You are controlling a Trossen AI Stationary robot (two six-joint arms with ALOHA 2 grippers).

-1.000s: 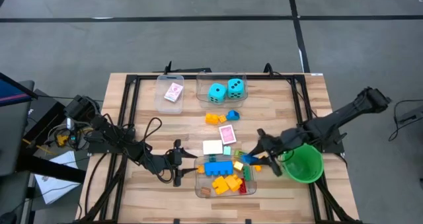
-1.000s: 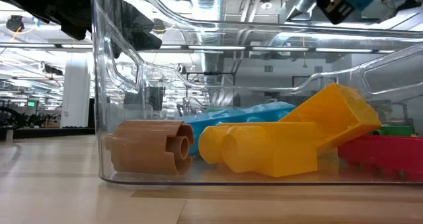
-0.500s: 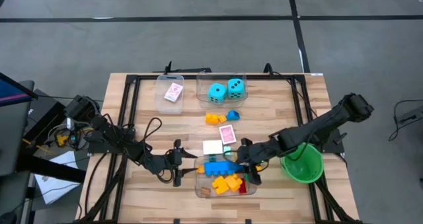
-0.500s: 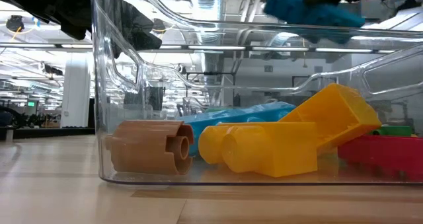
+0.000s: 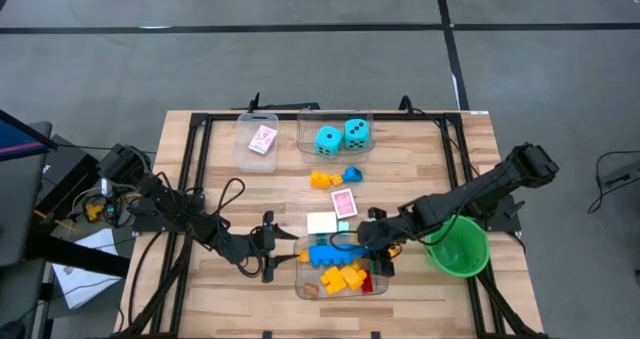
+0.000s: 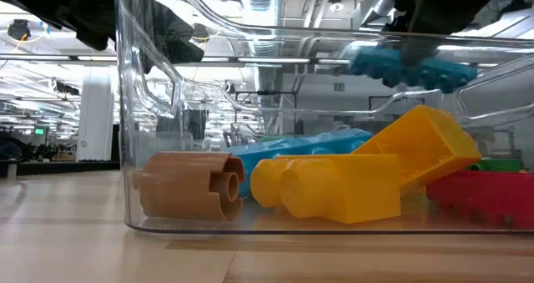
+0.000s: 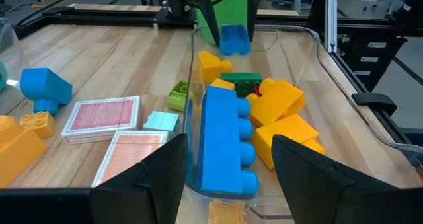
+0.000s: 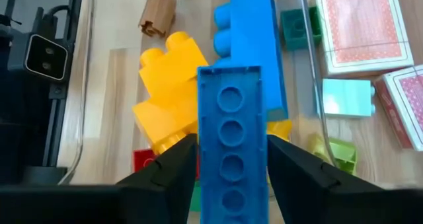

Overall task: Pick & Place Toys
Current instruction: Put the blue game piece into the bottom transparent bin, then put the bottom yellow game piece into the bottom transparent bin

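Several toys already lie in the clear hard-plastic tub (image 5: 342, 287) near the table's front: a long glossy blue studded brick (image 7: 221, 141), chunky yellow bricks (image 7: 284, 121). Left gripper (image 5: 268, 260) waits beside it, jaws apart on nothing. Right gripper (image 8: 226, 168) pinches a studded blue brick (image 8: 231, 145) above it. Pink-backed cards (image 7: 102, 115) remain outside.

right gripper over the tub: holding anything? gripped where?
Yes. The right gripper holds a blue brick by its long sides, hollow underside toward the wrist camera, above the clear tub. Left gripper holds nothing.
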